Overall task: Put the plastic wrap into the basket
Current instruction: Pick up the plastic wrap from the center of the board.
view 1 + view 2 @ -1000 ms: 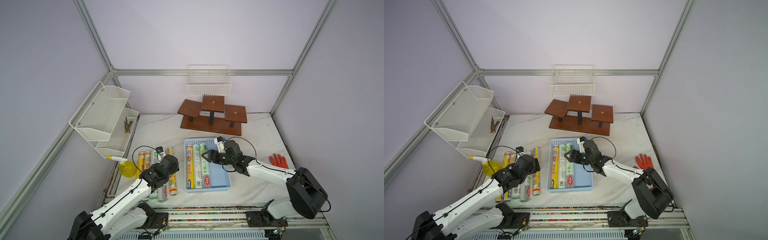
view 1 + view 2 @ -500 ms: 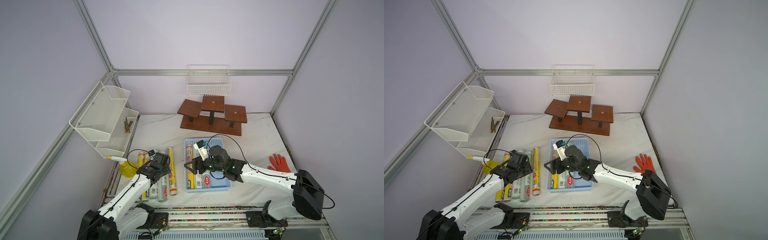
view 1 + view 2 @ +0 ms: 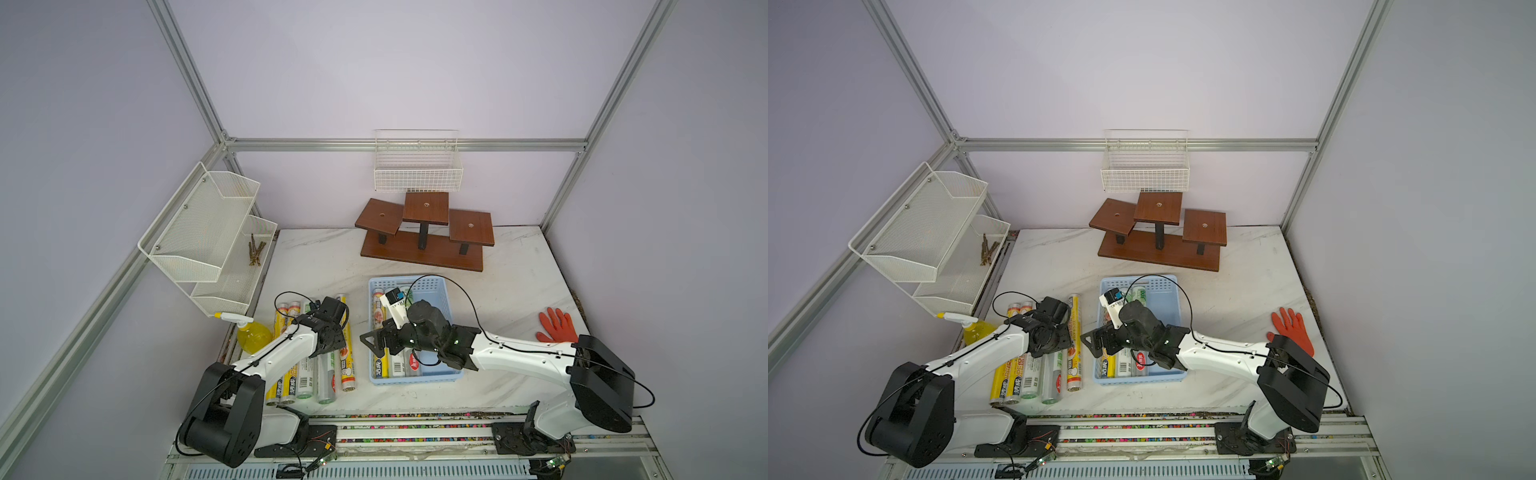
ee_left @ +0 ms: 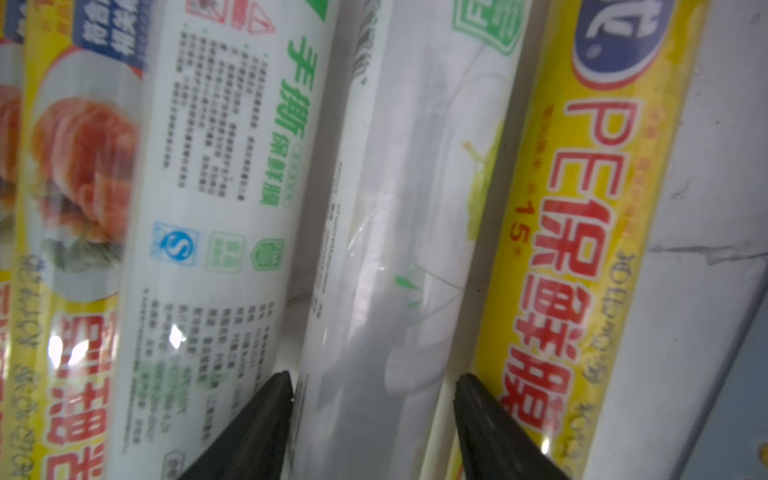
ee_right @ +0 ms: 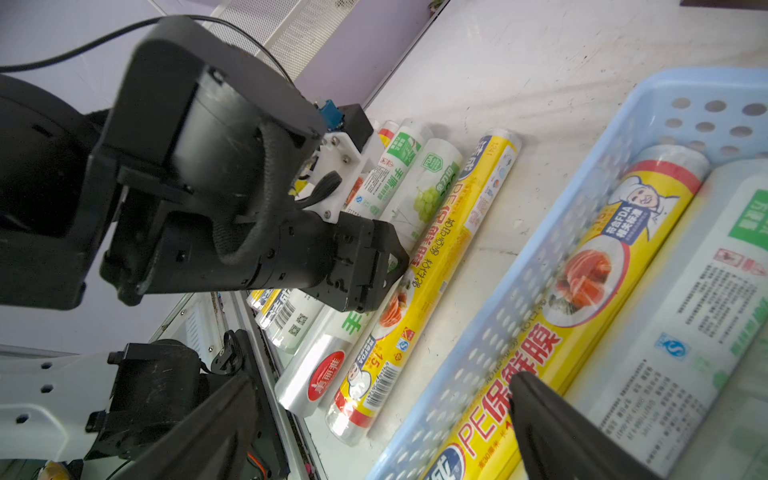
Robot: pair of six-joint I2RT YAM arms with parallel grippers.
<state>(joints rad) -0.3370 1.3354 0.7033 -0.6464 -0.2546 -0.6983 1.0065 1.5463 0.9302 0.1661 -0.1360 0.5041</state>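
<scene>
- Our left gripper [image 4: 374, 376] pinches a silvery roll [image 4: 395, 208] on the table [image 4: 706, 166], between the "手撕保鲜膜" roll [image 4: 216, 208] and the yellow "PE保鲜膜" roll [image 4: 582, 208].
- Our right gripper [image 5: 380, 378] gapes wide and empty over the blue basket [image 5: 498, 328], where we read "PE保鲜膜" on the basket roll [image 5: 582, 291].

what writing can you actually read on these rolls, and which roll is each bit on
"PE保鲜膜" and "15": on the loose yellow roll.
"手撕保鲜膜": green print on the white roll.
"PE保鲜膜" and "符合FDA相关标准": in the basket, on the yellow roll inside.
"美丽雅": red oval on the clear roll.
Fine print and barcode digits: too small or blurred to read.
</scene>
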